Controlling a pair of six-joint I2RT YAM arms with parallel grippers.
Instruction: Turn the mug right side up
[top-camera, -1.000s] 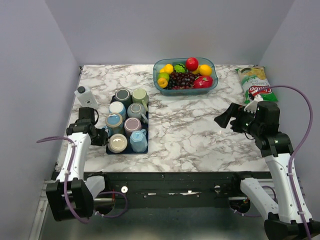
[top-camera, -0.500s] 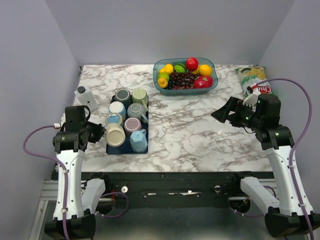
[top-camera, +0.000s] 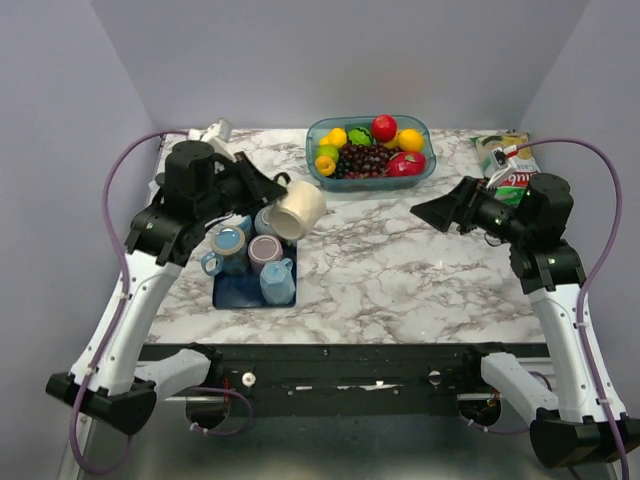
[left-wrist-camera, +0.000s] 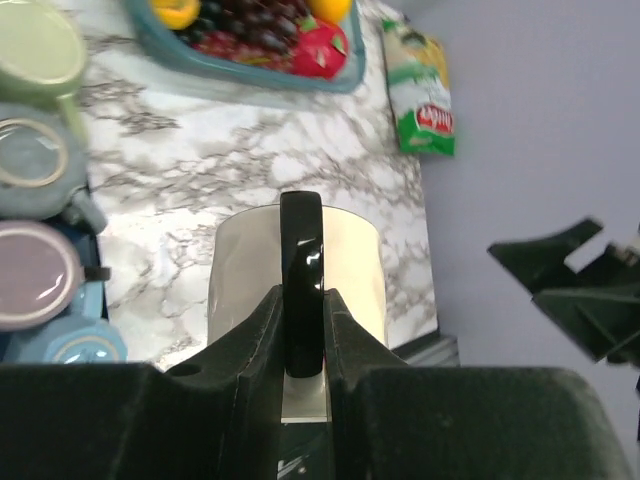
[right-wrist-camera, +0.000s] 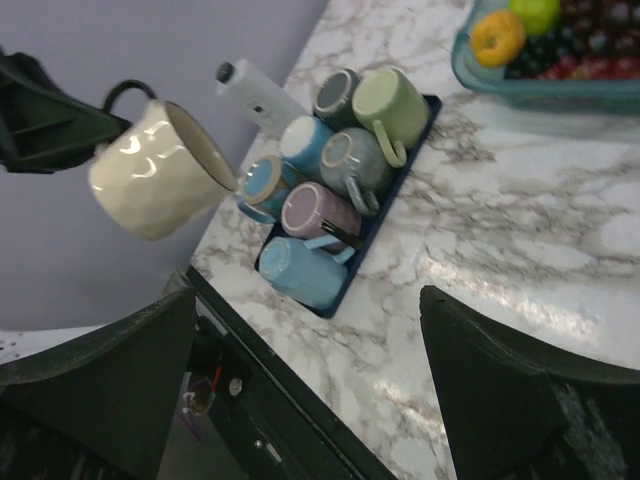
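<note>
- Top external: your left arm stood reared high, its elbow bent.
- The left gripper was clamped on the black handle of the cream mug.
- The mug hung in the air near the blue tray, tipped on its side.
- Your right gripper hovered above the table, fingers spread wide, empty.

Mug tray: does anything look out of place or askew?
Yes. The cream mug hangs tilted above the tray, pinched by its handle in the left gripper. The light blue mug at the tray's near corner stands upside down.
</note>
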